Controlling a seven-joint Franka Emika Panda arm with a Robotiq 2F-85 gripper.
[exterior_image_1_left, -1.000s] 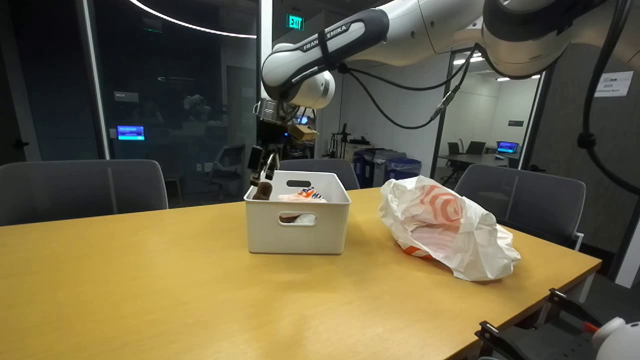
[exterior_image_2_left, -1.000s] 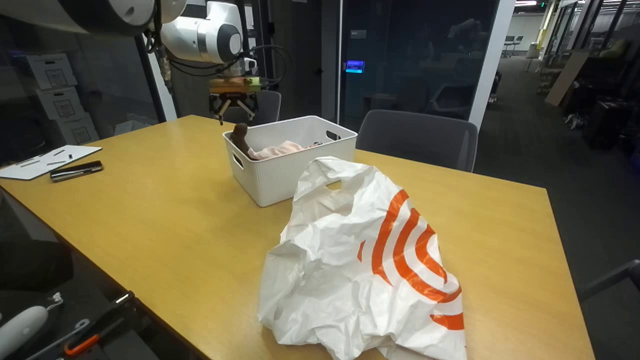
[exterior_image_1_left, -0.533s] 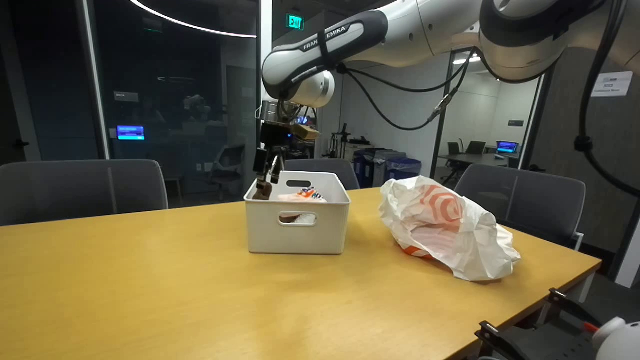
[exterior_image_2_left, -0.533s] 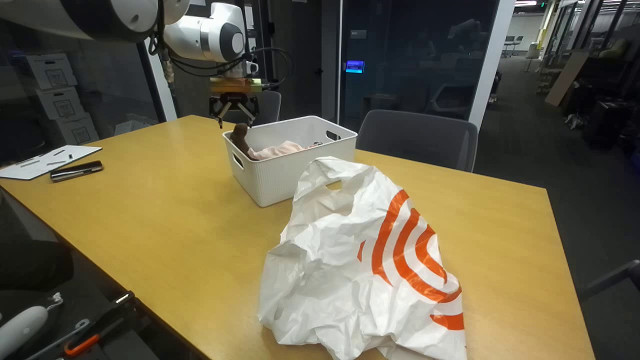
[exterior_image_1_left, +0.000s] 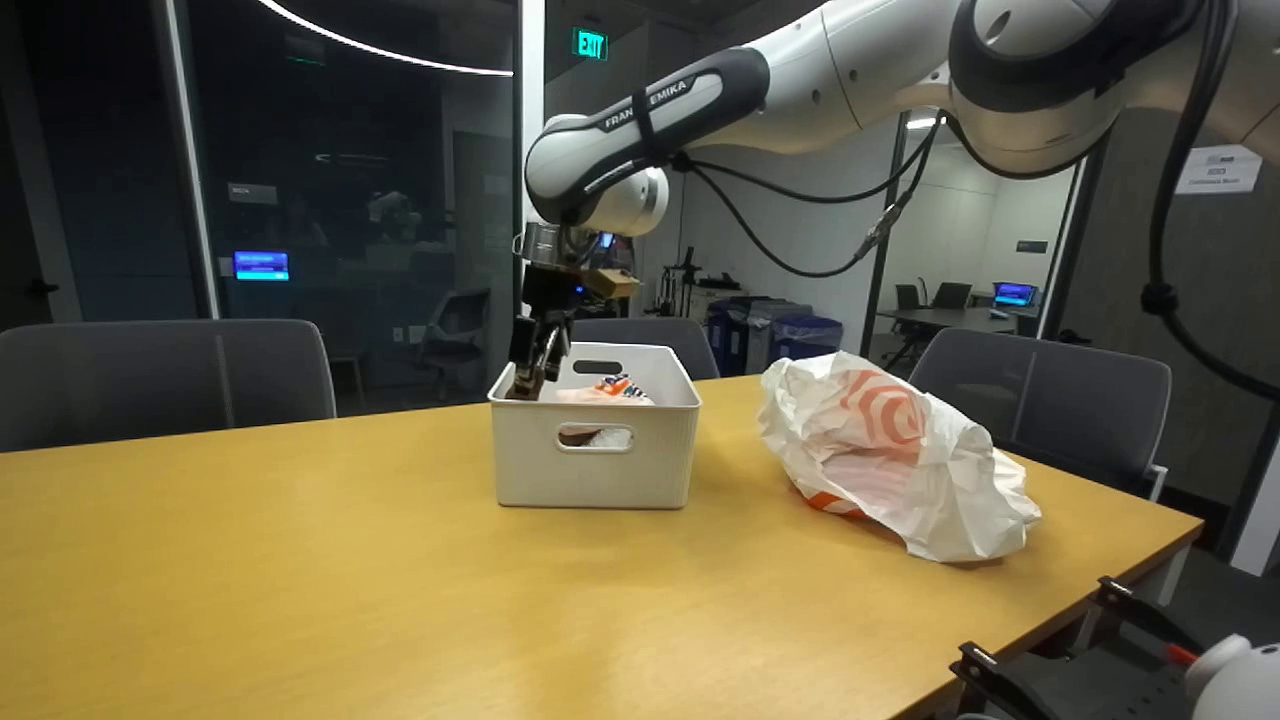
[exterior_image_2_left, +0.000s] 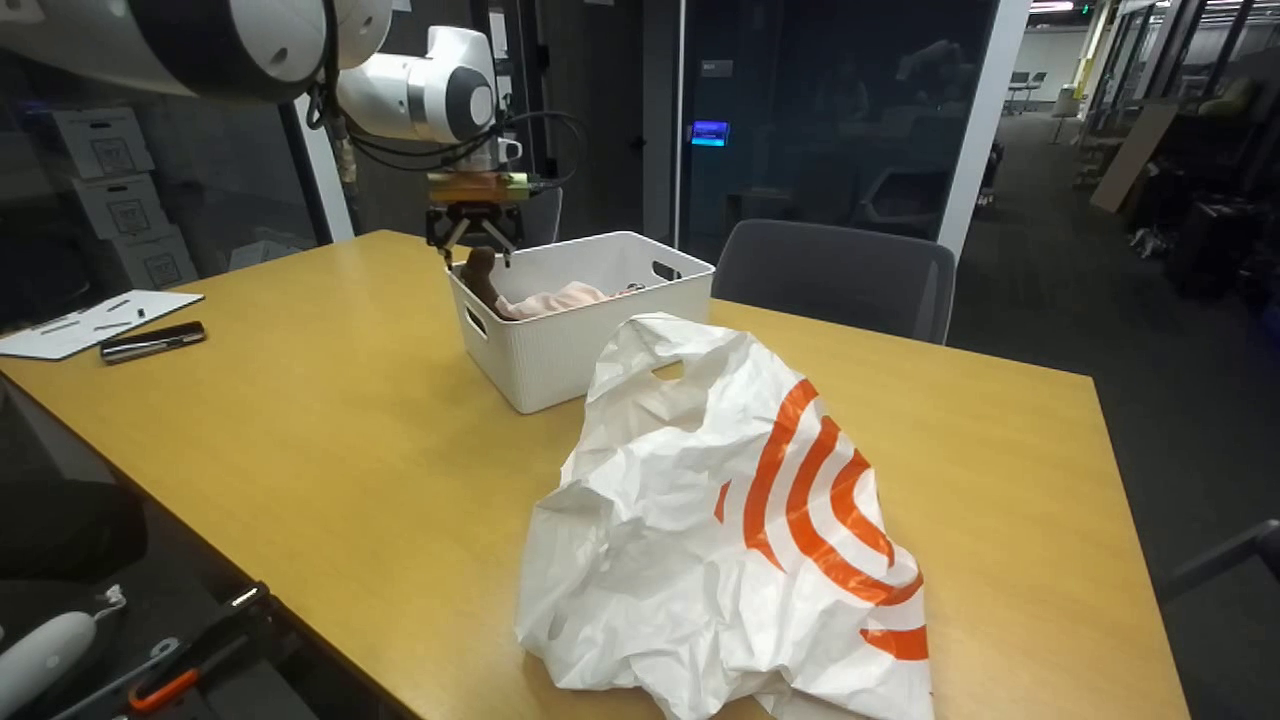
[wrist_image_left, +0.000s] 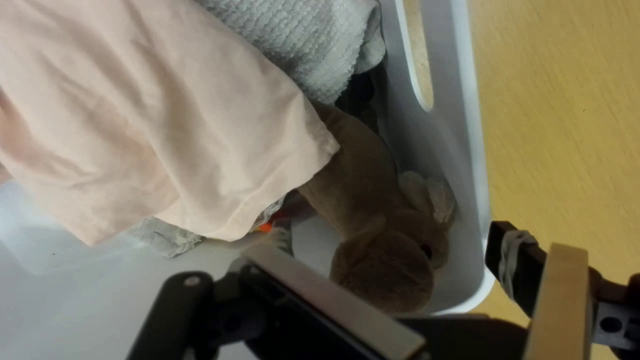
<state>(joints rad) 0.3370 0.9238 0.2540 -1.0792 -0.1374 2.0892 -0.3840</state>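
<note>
A brown plush toy (wrist_image_left: 357, 175) lies in a corner of the white bin (exterior_image_2_left: 560, 350), one rounded end sticking up above the rim. My gripper (exterior_image_2_left: 478, 262) stands open directly over that end, its fingertips on either side of it. In the wrist view one of the fingers (wrist_image_left: 330, 300) is over the bin's inside, and the other passes over the corner rim against the table. Whether either touches the plush I cannot tell. Beside the toy are a pale pink cloth (wrist_image_left: 175, 125), partly covering it, and a grey-white towel (wrist_image_left: 305, 40). Small items under the cloth are mostly hidden.
A crumpled white plastic bag (exterior_image_2_left: 700, 520) with orange stripes rests on the table (exterior_image_1_left: 300, 580) near the bin. A white sheet (exterior_image_2_left: 100, 315) and a dark slim object (exterior_image_2_left: 152, 342) lie at the table's side. Chairs (exterior_image_1_left: 160, 380) stand around it.
My gripper has come down toward the bin's corner, its fingers now around the plush's raised end. The bin, its contents and the bag have stayed put.
</note>
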